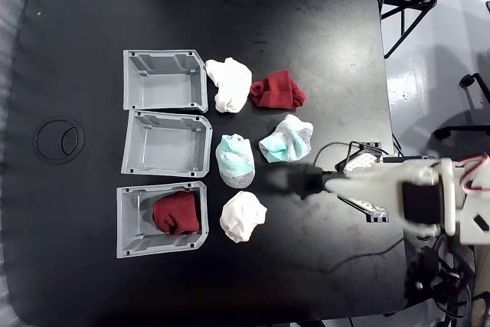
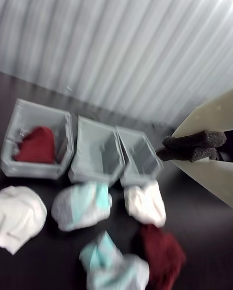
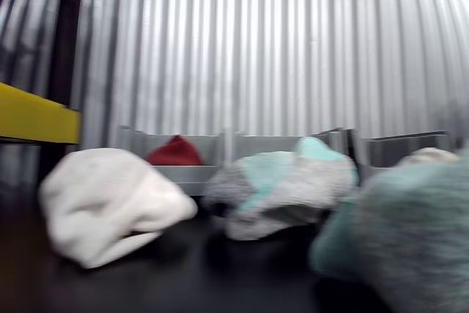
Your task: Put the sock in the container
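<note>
The gripper (image 1: 287,181) hangs blurred above the table (image 1: 306,59), its dark padded fingers (image 2: 194,139) pressed together on nothing. Just beyond the tips lie a teal-grey sock (image 1: 235,160) and a white sock (image 1: 243,216); past them, the bins (image 1: 167,144), one holding a red sock (image 1: 176,213). No readable writing.

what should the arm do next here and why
Probably keep the gripper shut and draw back from the loose socks to rest, as a sock is already in the container. The foam pads look pressed together with nothing between them, and only the bottom container in the fixed view holds a red sock.
</note>
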Robot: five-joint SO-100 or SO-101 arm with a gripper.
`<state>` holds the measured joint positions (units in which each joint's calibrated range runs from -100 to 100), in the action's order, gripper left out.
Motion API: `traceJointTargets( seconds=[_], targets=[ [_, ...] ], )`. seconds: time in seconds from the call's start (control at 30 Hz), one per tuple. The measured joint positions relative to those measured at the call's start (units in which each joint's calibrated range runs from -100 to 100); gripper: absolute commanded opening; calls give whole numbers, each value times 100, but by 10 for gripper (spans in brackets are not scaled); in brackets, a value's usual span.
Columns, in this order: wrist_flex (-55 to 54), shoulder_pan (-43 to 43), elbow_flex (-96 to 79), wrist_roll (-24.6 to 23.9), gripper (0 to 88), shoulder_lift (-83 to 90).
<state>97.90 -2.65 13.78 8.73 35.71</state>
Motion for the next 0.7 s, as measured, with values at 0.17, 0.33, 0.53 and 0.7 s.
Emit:
traceJointTargets(
  seconds=[0.17,0.33,0.53,0.7],
  targets=[
    [-84,-317,-1036,-131,14,1038],
    [-892,-444,-1964,-131,14,1783],
    [-2405,-360,-3649,-131,14,2913],
    [-3978,-381,-5775,-131,13,4136]
  ],
)
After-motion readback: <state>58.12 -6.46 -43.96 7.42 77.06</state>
